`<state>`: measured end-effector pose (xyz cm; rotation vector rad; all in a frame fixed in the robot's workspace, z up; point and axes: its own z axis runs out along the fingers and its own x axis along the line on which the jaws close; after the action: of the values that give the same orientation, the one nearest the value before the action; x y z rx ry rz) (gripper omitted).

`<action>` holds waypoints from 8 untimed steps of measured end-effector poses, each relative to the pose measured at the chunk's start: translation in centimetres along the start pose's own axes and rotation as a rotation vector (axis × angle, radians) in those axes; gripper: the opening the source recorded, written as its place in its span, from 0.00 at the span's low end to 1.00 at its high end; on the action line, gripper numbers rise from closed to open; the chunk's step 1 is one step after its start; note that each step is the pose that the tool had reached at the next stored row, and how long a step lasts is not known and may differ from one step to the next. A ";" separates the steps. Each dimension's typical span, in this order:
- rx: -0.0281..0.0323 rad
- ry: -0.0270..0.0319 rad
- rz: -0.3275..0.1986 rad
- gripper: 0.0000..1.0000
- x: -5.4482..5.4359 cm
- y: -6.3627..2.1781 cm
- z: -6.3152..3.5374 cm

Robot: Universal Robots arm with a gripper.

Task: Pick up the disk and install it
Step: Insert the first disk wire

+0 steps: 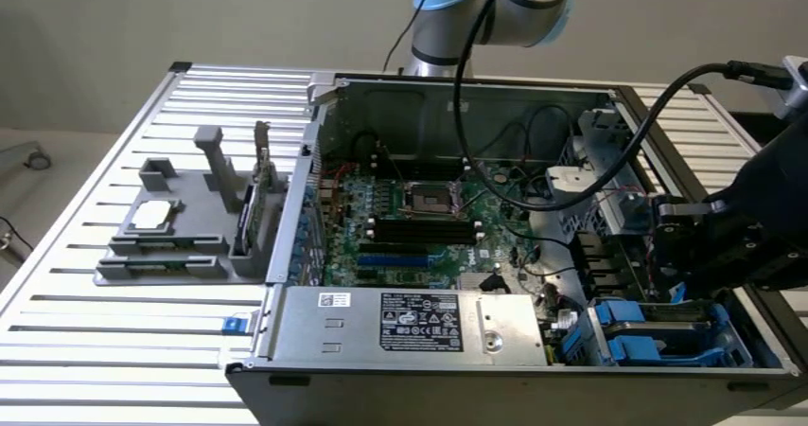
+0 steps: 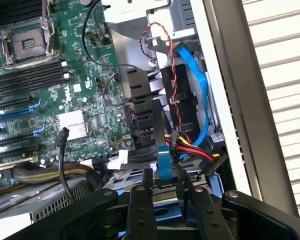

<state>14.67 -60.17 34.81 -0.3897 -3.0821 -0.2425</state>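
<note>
Since the disk (image 1: 638, 339) is a metal drive framed in a blue plastic carrier, I judge it dense and rigid for its size. It will not flex, but its bare metal faces are smooth and would slip under a light pinch. Its workings would not take a knock or a twist kindly.

It sits low in the drive bay at the corner of the open computer case (image 1: 505, 377), toward the table's (image 1: 114, 341) near corner on the exterior view's right. The gripper (image 1: 676, 289) hangs just above it. In the wrist view the gripper (image 2: 165, 186) has its fingers (image 2: 146, 192) closed, most likely on a blue strip (image 2: 164, 159). Whether that strip belongs to the carrier or to a cable I cannot tell.

The best hold, to my mind, is across the carrier's plastic edges, square on and centred so the weight does not swing, keeping off the broad metal faces. A bundle of red, yellow and black wires (image 2: 190, 147) and a flat blue cable (image 2: 201, 95) crowd just beside the bay and could snag.
</note>
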 end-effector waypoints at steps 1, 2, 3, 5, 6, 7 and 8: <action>-0.0004 -0.0016 0.010 0.33 0.0 0.00 0.00; -0.0010 -0.0032 0.021 0.33 0.0 0.00 0.00; -0.0014 -0.0047 0.031 0.33 0.0 0.00 0.00; -0.0024 -0.0079 0.051 0.33 0.0 0.00 0.00; -0.0028 -0.0093 0.061 0.33 0.0 0.00 0.00; -0.0033 -0.0109 0.072 0.33 0.0 0.00 0.00; -0.0038 -0.0126 0.082 0.33 0.0 0.00 0.00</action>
<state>14.68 -60.18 34.81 -0.5188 -3.0695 -0.2445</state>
